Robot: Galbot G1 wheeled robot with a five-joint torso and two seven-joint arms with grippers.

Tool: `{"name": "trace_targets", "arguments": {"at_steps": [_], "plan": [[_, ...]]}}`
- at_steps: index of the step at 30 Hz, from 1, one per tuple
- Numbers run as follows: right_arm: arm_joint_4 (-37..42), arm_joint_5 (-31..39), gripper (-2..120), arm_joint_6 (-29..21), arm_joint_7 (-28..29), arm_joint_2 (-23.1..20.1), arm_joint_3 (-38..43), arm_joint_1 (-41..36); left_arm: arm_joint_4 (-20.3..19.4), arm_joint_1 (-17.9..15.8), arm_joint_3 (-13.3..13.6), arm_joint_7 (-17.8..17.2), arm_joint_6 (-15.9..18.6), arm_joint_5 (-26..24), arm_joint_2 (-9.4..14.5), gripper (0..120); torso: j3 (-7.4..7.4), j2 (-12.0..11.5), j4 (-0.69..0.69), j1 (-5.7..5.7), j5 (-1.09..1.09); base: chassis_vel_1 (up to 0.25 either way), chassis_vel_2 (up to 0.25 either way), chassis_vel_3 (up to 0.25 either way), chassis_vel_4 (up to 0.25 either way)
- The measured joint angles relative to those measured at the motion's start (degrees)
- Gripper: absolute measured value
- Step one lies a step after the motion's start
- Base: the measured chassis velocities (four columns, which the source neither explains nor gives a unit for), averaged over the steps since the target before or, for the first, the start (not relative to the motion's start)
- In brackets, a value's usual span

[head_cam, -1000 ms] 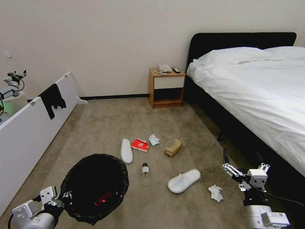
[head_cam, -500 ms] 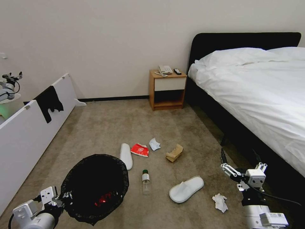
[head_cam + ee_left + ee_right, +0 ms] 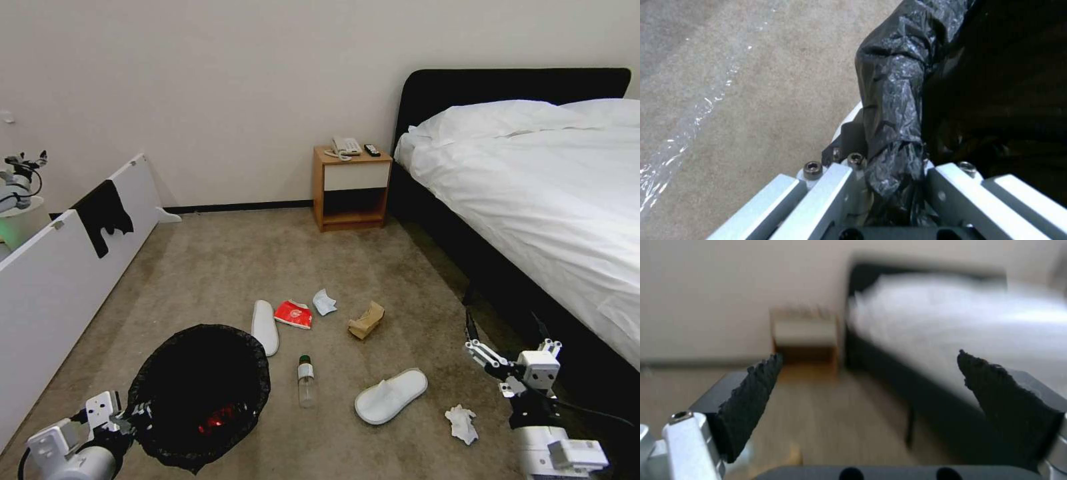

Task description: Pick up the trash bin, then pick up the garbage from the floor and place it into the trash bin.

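The trash bin (image 3: 200, 393), lined with a black bag, hangs low at the left of the head view. My left gripper (image 3: 137, 415) is shut on its rim, and a red can (image 3: 217, 419) lies inside. In the left wrist view the left gripper (image 3: 893, 166) pinches the bag-covered rim (image 3: 891, 100). Garbage lies on the floor (image 3: 233, 267): two white slippers (image 3: 265, 327) (image 3: 391, 396), a red packet (image 3: 293, 314), a pale-blue mask (image 3: 324, 302), a brown paper bag (image 3: 366, 320), a clear bottle (image 3: 305, 381) and a white tissue (image 3: 461, 423). My right gripper (image 3: 503, 325) (image 3: 876, 373) hovers open and holds nothing, just right of the tissue.
A black-framed bed (image 3: 533, 200) with white bedding runs along the right, close to my right arm. A wooden nightstand (image 3: 351, 187) stands at the back wall. A white panel (image 3: 67, 280) with a black cloth (image 3: 103, 213) borders the left, with a robot arm (image 3: 17, 223) behind it.
The whole head view shifted a little a second ago, so the camera moved. The litter lies where it was. Both grippers keep their states, but my right one is starting to move.
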Motion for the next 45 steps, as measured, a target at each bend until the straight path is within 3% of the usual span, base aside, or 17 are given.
{"name": "trace_targets", "arguments": {"at_steps": [1, 3, 6, 7, 9, 10, 11, 18, 24, 45], "plan": [[0.9, 4.8, 100, -5.0, 3.0, -2.2, 0.1, -0.6, 0.4, -0.1, 0.0, 0.0, 0.0, 0.0, 0.1, 1, 0.0, 0.0, -0.01, 0.0, -0.02, 0.0, 0.0, 0.0, 0.0], [1.1, 6.4, 100, -6.7, 4.2, -3.0, 0.1, -0.8, 0.5, -0.1, 0.0, 0.0, 0.0, 0.0, 0.2, 1, 0.0, 0.0, -0.01, 0.0, -0.02, 0.0, 0.0, 0.0, 0.0], [3.6, 19.4, 100, -22.5, 12.2, -8.8, -0.8, -1.5, 1.4, -0.5, -0.1, 0.2, 0.0, 0.1, 0.4, 1, 0.0, 0.0, 0.0, 0.0, -0.01, 0.0, 0.0, 0.0, 0.0], [3.6, 19.4, 100, -22.5, 12.2, -8.8, -0.8, -1.5, 1.4, -0.5, -0.1, 0.2, 0.0, 0.1, 0.4, 1, 0.0, 0.0, 0.0, 0.0, -0.01, 0.0, 0.0, 0.0, 0.0], [4.3, 25.8, 100, -29.6, 15.3, -10.1, -1.9, -0.6, 1.7, -0.6, -0.1, 0.3, 0.0, 0.1, 0.5, 1, 0.0, 0.0, 0.0, 0.0, -0.01, 0.0, 0.0, 0.0, 0.0], [4.3, 25.8, 100, -29.6, 15.3, -10.1, -1.9, -0.6, 1.7, -0.6, -0.1, 0.3, 0.0, 0.1, 0.5, 1, 0.0, 0.0, 0.0, 0.0, -0.01, 0.0, 0.0, 0.0, 0.0], [4.4, 29.2, 100, -33.5, 16.7, -10.6, -2.4, 0.1, 1.8, -0.6, -0.1, 0.3, 0.0, 0.1, 0.5, 1, 0.0, 0.0, 0.0, 0.0, -0.01, 0.0, 0.0, 0.0, 0.0], [1.9, 36.5, 100, -43.4, 19.5, -12.3, -3.5, 2.6, 2.5, -0.9, 0.0, 0.4, 0.0, 0.1, 0.6, 1, 0.0, 0.0, 0.0, 0.0, -0.01, 0.0, 0.0, 0.0, 0.0], [-1.9, 38.2, 100, -46.7, 19.9, -12.4, -4.3, 4.5, 3.1, -1.1, 0.1, 0.5, 0.0, 0.2, 0.4, 1, 0.0, 0.0, 0.0, 0.0, -0.01, 0.0, 0.0, 0.0, 0.0], [-26.5, 35.2, 100, -46.0, 13.4, -10.0, -10.4, 17.1, 3.8, -1.2, 0.1, 0.8, 0.0, 1.0, -0.7, 1, 0.0, 0.0, 0.0, 0.0, -0.01, 0.0, 0.0, 0.0, 0.0]]}}
